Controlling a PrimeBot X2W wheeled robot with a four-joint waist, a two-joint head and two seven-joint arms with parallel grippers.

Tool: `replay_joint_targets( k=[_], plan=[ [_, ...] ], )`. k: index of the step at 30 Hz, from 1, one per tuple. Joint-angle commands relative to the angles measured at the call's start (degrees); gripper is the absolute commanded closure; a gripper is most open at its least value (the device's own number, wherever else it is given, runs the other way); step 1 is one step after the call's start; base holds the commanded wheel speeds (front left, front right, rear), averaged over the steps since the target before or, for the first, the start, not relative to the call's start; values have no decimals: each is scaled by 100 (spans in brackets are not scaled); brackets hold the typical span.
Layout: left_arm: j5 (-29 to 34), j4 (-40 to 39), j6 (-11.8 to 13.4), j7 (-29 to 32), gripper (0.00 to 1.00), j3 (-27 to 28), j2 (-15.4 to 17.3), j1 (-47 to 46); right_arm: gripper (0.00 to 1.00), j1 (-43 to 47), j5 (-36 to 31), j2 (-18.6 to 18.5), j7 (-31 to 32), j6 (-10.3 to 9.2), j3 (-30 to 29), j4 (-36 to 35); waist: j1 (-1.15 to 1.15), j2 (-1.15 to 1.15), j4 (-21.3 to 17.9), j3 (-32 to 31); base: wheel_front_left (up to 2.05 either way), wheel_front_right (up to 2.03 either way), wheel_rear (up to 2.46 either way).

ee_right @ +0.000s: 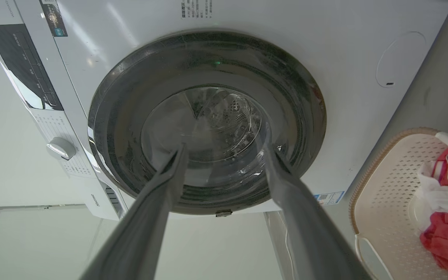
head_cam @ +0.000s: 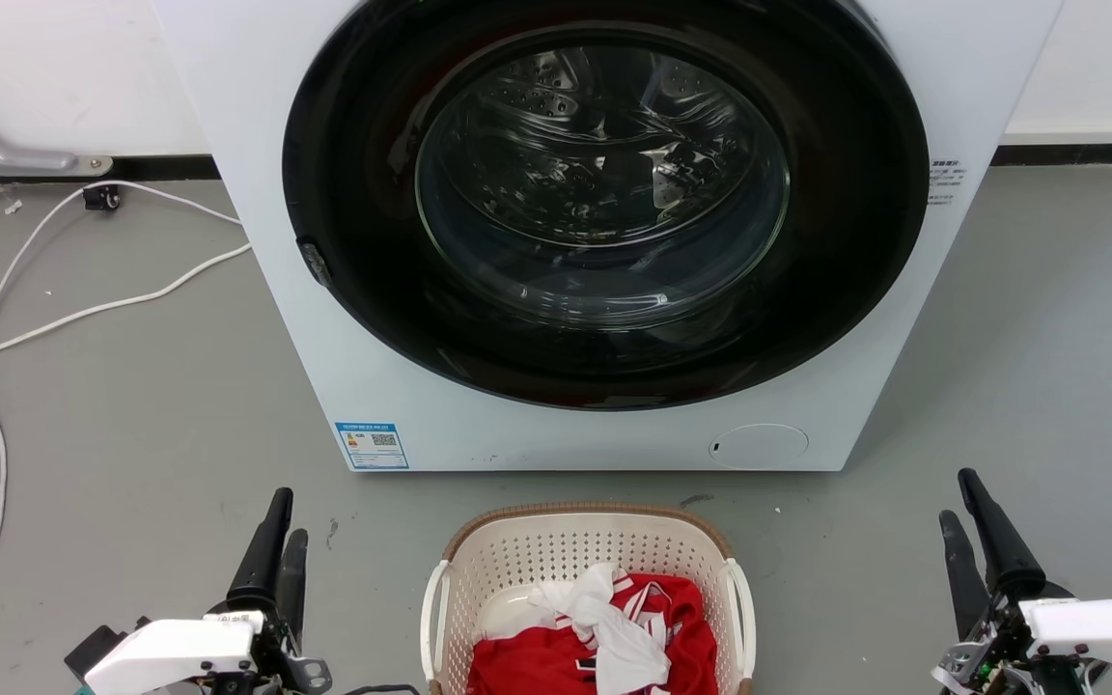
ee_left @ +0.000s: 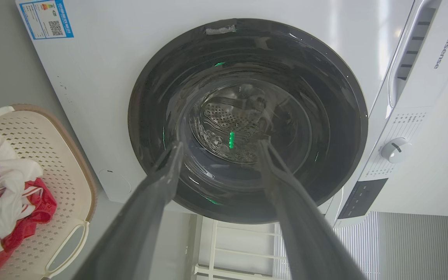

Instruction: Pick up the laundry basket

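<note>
The laundry basket [head_cam: 556, 550] sits on the floor in front of the washing machine, cream with perforated walls, a brown rim and white side handles. Red and white clothes [head_cam: 604, 632] lie in it. The basket's edge also appears at the left in the left wrist view [ee_left: 53, 163] and at the right in the right wrist view [ee_right: 387, 186]. My left gripper [head_cam: 284, 516] hovers left of the basket, open and empty. My right gripper [head_cam: 959, 500] hovers right of it, open and empty. Both are well apart from the handles.
The white washing machine [head_cam: 324, 319] with its shut round glass door [head_cam: 604, 193] stands just behind the basket. White cables [head_cam: 83, 311] trail over the grey floor at the left. Bare floor lies on both sides of the basket.
</note>
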Motion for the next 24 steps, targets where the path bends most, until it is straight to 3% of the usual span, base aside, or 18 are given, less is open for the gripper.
replay_joint_targets(
  k=[1,8,16,24],
  plan=[
    [64,-129,-3,-68,0,-22,18,-34,0,-42,-134,-14,-69,1,2,-124,0,0,2,-2,0,0,0],
    [372,-114,-4,-250,0,96,20,41,0,25,-551,-15,-253,2,-26,-163,0,0,9,-19,0,0,0],
    [947,-255,27,-443,0,429,22,81,0,42,-1728,-15,-445,2,-122,-309,0,0,27,-38,0,0,0],
    [1842,-768,355,-596,0,565,23,105,0,8,-2894,-15,-601,2,-202,-839,0,0,45,-39,0,0,0]
  ],
)
